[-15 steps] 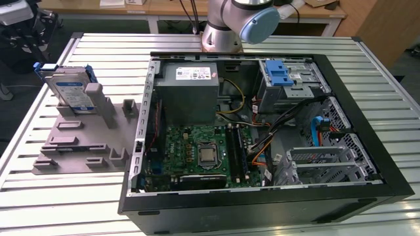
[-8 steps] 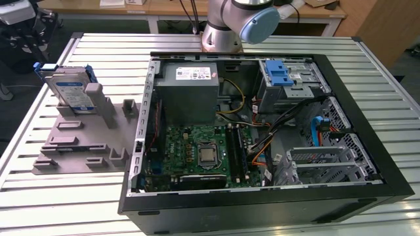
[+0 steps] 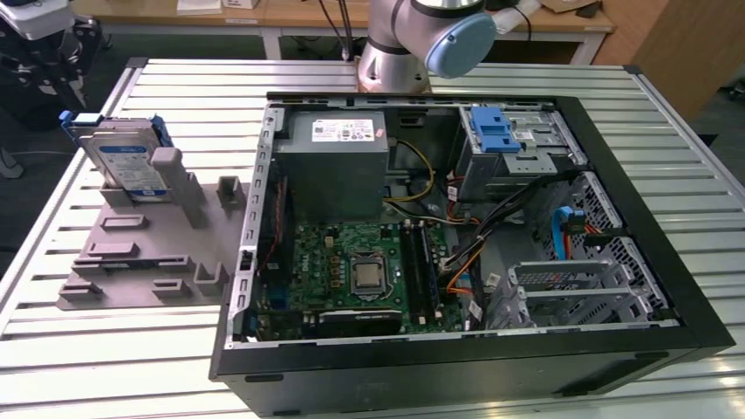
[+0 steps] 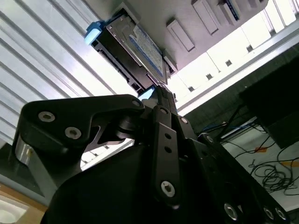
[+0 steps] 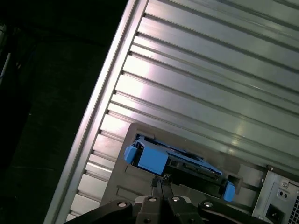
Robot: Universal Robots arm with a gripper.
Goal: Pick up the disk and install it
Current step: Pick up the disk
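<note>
gripper (image 5: 161,179): black, fingers pressed together, holding nothing, near the blue end tab | disk (image 3: 124,159): flat silver, blue plastic carrier, upright in grey holder plate (image 3: 140,255) | slatted metal table (image 3: 117,349) | open black computer case (image 3: 652,262) toward the exterior view's right

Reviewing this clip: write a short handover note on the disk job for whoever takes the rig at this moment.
Gripper: shut and holding nothing. In both wrist views it points toward the disk's blue tab end.
Disk: stands upright in the grey holder on the exterior view's left, outside the open computer case. Nothing touches it in the exterior view.
Done: nothing that shows. The disk is not picked up.
Left: the whole job, both the pick-up and the install.
</note>
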